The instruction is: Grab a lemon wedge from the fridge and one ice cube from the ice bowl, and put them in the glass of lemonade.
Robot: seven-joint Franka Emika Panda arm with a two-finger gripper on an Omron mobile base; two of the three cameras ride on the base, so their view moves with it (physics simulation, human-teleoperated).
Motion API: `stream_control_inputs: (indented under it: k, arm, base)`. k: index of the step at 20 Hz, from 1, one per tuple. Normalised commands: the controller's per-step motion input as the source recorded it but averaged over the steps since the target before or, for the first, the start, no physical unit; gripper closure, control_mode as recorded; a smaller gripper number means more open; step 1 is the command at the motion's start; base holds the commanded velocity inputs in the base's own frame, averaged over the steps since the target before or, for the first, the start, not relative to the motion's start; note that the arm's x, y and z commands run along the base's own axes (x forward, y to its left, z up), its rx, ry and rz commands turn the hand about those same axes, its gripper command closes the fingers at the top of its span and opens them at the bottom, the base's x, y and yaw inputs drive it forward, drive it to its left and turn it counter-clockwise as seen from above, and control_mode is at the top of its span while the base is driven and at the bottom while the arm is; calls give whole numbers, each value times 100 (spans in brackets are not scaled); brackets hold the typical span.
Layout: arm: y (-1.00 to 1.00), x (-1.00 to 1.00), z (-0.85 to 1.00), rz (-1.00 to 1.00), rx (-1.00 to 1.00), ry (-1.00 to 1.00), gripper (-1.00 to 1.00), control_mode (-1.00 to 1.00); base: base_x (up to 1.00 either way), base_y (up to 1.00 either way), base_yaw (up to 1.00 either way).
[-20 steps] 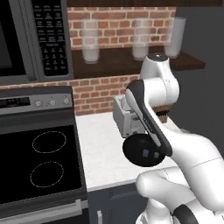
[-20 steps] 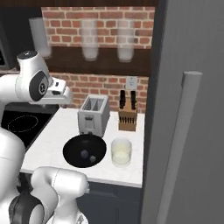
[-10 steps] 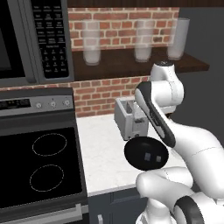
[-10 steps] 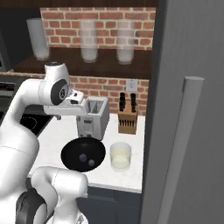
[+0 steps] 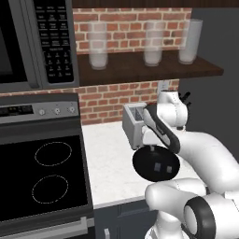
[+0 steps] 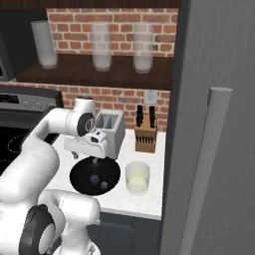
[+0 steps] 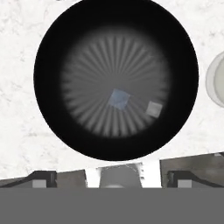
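From where I stand, the fingers (image 7: 112,175) hang spread wide and empty straight above the ice bowl (image 7: 52,52) on the bench (image 7: 17,122), two ice cubes (image 7: 118,99) lying directly below, the glass of lemonade (image 6: 137,178) just beside it.

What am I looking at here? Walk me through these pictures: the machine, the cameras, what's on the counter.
This is a white robot arm in a simulated kitchen. Two pictures come from cameras behind it, on its left and right; the third looks down from its hand.

The gripper hangs above the ice bowl, jaws open, holding nothing. Two ice cubes lie in the bowl.

On the white counter also stand a toaster, a knife block and the glass of lemonade, right of the bowl. The fridge stands at the right, the stove at the left, and three tall glasses on the shelf above.
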Motion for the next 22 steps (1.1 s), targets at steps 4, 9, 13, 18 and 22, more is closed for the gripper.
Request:
stream_control_inputs:
  k: [4,9,13,18,22]
  arm:
    - [0,23,-100,-35,2,0,-100,-100]
    - [0,25,-98,-31,0,0,-100,-100]
    - [0,44,-76,-31,-3,0,-100,-100]
    - [-1,34,-44,-20,-3,3,-100,-100]
    - [-9,1,-8,0,0,3,-100,-100]
  base:
    - [0,0,0]
    - [0,0,0]
    - [0,0,0]
    - [0,0,0]
    - [0,0,0]
